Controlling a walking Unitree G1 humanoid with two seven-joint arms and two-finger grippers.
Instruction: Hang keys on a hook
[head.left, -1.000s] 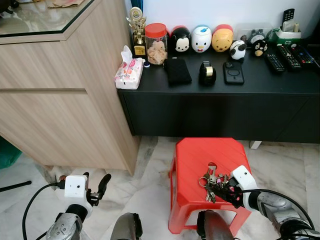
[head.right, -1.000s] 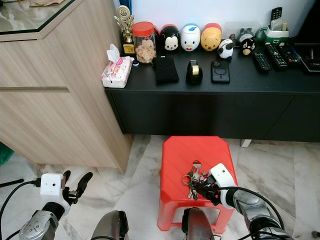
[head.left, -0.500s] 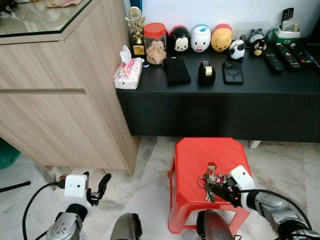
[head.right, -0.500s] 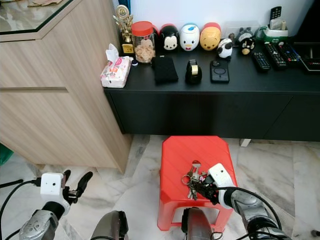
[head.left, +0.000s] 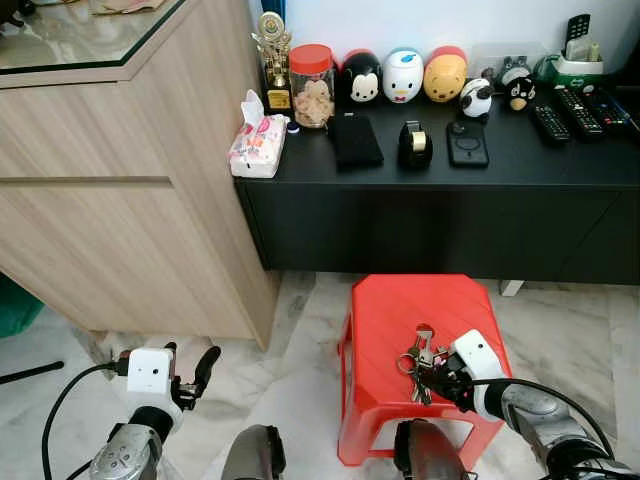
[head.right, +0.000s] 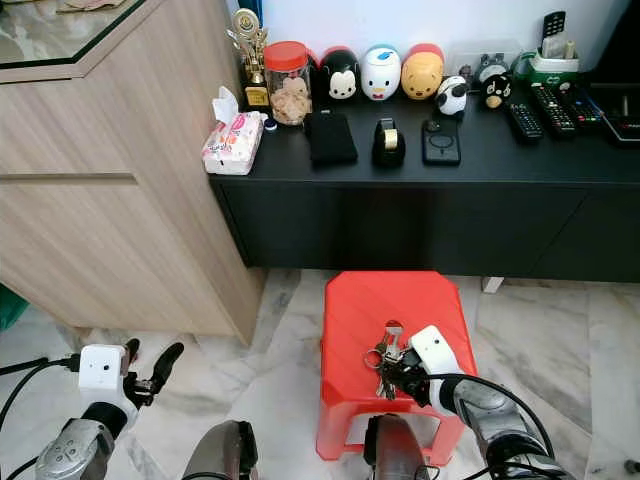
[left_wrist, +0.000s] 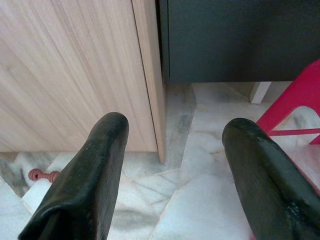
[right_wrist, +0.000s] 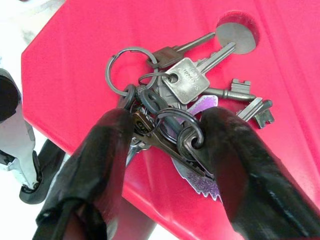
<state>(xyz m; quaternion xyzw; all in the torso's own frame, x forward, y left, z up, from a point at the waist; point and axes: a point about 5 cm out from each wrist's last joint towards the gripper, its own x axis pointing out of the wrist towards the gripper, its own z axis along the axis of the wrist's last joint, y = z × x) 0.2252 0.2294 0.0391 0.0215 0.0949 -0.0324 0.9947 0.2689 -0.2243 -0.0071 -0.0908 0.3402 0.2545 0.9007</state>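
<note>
While flat, keys (right_wrist: 187, 95) fanned stoolward.

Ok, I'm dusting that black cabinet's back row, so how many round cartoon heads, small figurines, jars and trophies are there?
Round cartoon heads: 4
Small figurines: 2
Jars: 1
Trophies: 1
Total: 8
</note>
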